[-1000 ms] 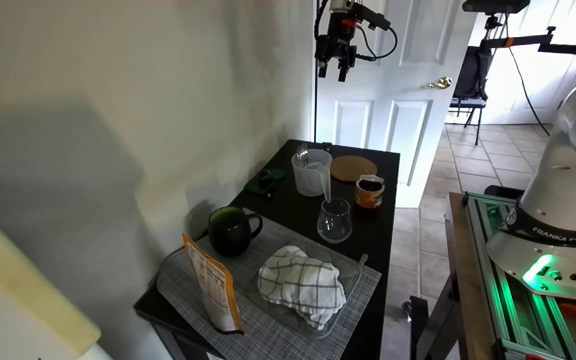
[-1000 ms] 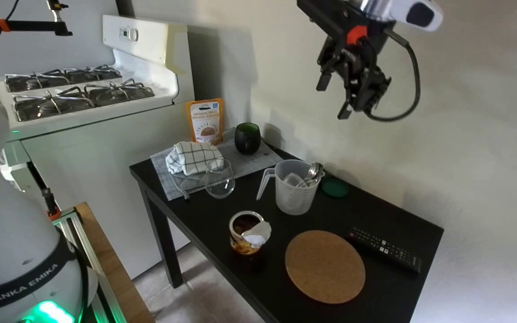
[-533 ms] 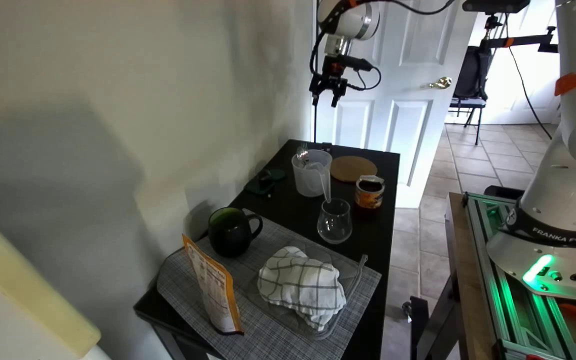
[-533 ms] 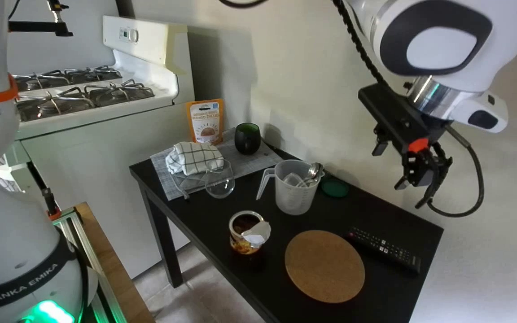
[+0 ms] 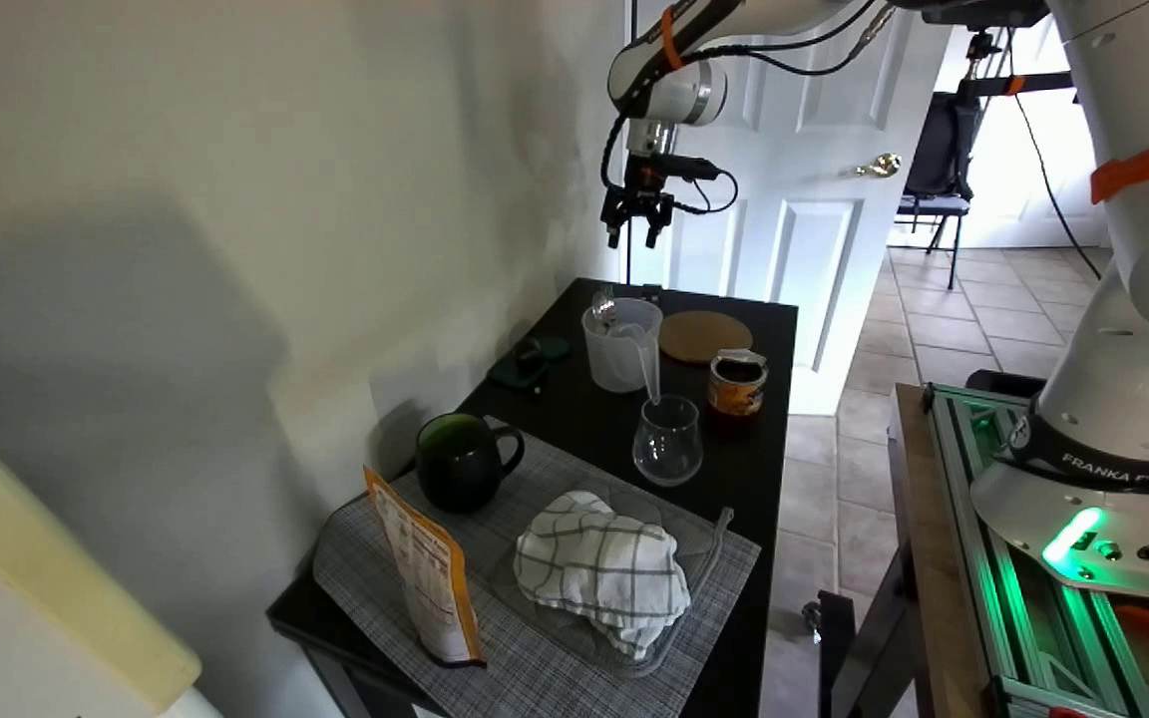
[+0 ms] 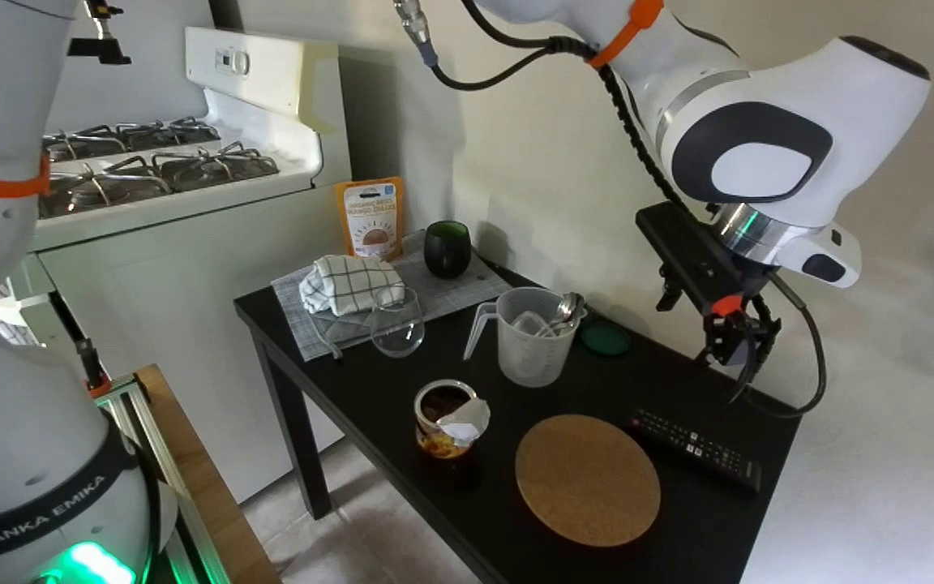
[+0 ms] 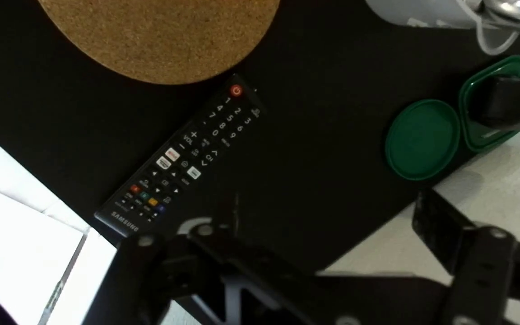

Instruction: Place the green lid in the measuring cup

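Note:
A round green lid (image 7: 423, 140) lies flat on the black table, near the wall, in the wrist view. It also shows in both exterior views (image 5: 555, 347) (image 6: 605, 339). The whitish translucent measuring cup (image 6: 532, 357) stands upright beside it, with metal utensils and a clear plastic piece inside. The cup also shows in an exterior view (image 5: 614, 361), and its edge (image 7: 415, 12) shows at the top right of the wrist view. My gripper (image 7: 325, 211) is open with nothing between its fingers. It hangs above the far end of the table (image 5: 633, 239), apart from lid and cup.
A black remote (image 7: 183, 153) and a round cork mat (image 7: 165, 36) lie near the gripper. A square green lid (image 7: 472, 104) with a dark object on it adjoins the round lid. An open can (image 6: 444, 422) and a clear glass (image 6: 396, 324) stand nearby. The wall (image 6: 864, 324) borders the table.
My arm and open gripper have come down from high up toward the far end of the table, near the wall. The objects on the table have not moved.

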`<state>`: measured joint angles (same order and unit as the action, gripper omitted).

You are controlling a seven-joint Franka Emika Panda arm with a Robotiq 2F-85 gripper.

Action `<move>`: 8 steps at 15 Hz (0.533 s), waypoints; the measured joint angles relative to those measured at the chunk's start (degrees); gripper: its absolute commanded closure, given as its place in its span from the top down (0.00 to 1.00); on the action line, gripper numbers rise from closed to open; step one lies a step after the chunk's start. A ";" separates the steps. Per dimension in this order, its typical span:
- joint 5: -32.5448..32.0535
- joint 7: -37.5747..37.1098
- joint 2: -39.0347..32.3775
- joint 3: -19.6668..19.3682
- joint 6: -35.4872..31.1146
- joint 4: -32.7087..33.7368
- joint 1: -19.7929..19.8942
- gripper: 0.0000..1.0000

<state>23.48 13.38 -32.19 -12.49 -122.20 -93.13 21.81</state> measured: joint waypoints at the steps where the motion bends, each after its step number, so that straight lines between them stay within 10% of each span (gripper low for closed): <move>1: 0.00 0.00 0.22 0.04 0.00 0.00 0.18 1.00; 8: -0.35 9.79 -3.02 6.10 -2.30 0.26 1.36 1.00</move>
<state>23.13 23.18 -35.21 -6.39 -124.50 -92.87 23.17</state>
